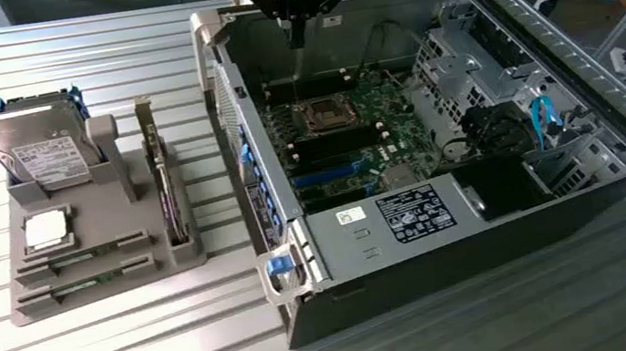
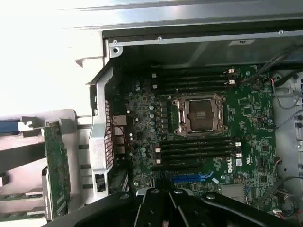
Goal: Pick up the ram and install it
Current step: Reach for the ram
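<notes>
Gripper [image 2: 165, 194]: black, closest to the wrist lens. Jaws closed together, nothing between them as far as I can see.

Task item:
- ram [image 1: 81, 256]: thin green stick lying in a front groove of the holder [image 1: 105, 182], lower left of the exterior view. A second strip like it sits in the next groove, nearer the frame's bottom edge. Well apart from the gripper and untouched.

Other stock on the holder:
- hard drive [image 1: 40, 149], upright at the back.
- processor chip [image 1: 47, 229], flat, just behind the ram grooves.
- card [image 1: 169, 196], on edge along the side nearest the case.

Case [image 1: 562, 196]: lying open at the centre and right of the exterior view, with the board [image 2: 251, 113] exposed. Socket [image 2: 199, 115] is open and bare. The long black slots [image 2: 194, 78] on either side of it look unfilled.

Progress, as I judge it: pickup not done, install not done. The whole job is left.

Arm pose: the gripper [image 1: 296, 38] hangs at the top centre of the exterior view. It points straight down over the far end of the case, above the board and clear of it. The wrist lens looks down on the socket and slots.
</notes>
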{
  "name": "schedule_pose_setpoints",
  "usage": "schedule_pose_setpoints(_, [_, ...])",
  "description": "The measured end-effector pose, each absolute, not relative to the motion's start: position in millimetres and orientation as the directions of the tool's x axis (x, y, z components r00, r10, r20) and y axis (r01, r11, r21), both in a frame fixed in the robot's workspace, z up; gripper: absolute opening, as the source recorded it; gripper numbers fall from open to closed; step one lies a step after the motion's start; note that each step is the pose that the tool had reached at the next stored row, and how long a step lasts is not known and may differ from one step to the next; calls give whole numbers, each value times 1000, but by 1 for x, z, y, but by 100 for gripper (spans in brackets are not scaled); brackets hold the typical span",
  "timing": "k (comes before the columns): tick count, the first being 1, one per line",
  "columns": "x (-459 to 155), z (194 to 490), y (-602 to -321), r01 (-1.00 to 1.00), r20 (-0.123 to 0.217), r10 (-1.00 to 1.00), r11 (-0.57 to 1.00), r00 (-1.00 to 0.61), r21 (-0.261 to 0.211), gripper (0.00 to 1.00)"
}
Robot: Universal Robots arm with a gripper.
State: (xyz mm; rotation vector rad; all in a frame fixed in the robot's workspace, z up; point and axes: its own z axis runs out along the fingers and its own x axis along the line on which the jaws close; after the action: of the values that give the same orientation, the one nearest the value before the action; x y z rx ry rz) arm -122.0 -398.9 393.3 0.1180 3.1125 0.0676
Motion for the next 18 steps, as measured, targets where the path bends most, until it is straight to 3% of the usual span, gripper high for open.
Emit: schedule_pose_setpoints(18, [-125, 393, -399, 75, -24, 76, 996, -997, 44, 10])
